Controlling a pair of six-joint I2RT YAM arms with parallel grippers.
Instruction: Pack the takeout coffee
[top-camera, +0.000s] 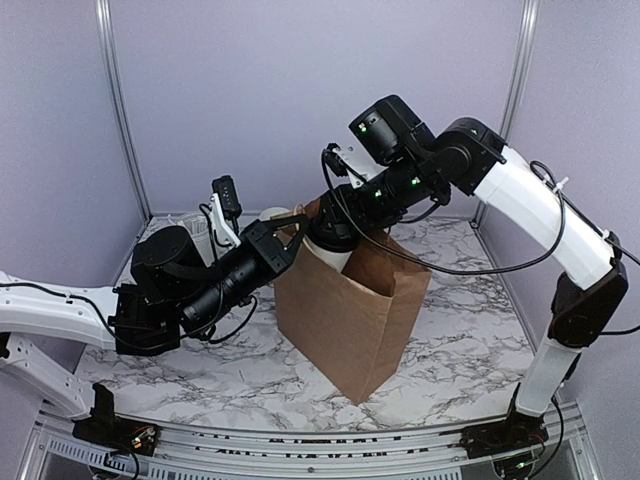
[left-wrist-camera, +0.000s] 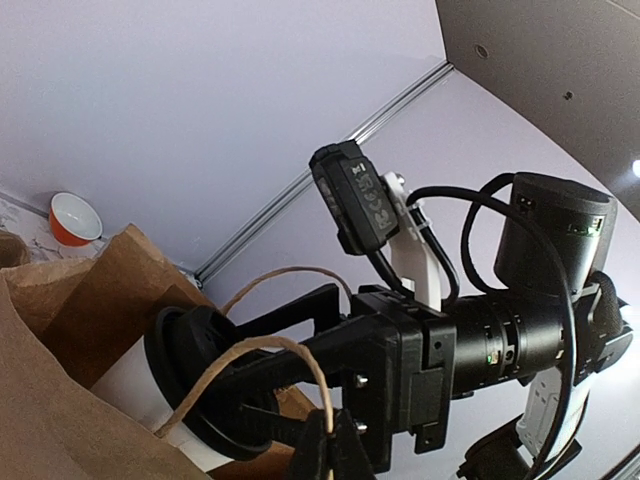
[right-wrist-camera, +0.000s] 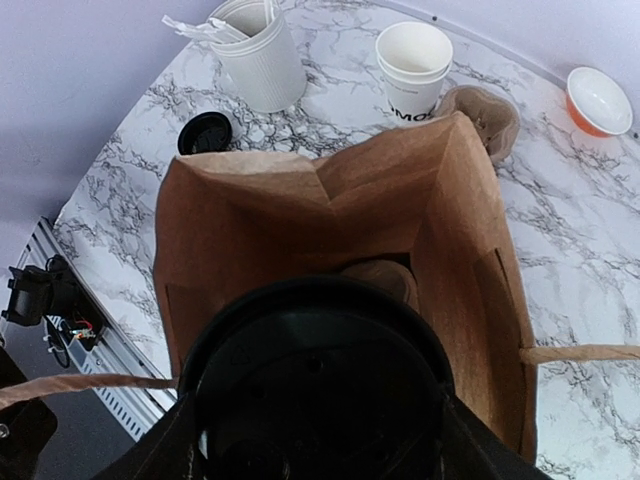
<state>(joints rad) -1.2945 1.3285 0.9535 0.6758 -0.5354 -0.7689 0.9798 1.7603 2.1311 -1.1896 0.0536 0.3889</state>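
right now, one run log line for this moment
left gripper: shut on bag handle | right gripper: shut on takeout coffee | takeout coffee: at open paper bag mouth

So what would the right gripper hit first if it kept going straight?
Probably the inside bottom of the open brown paper bag: the right gripper, holding a black-lidded white paper cup, points down into it. Depth is unclear.

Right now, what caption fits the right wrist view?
Takeout coffee held over the open paper bag; lidless cup, utensil holder and orange bowl stand on the table beyond.
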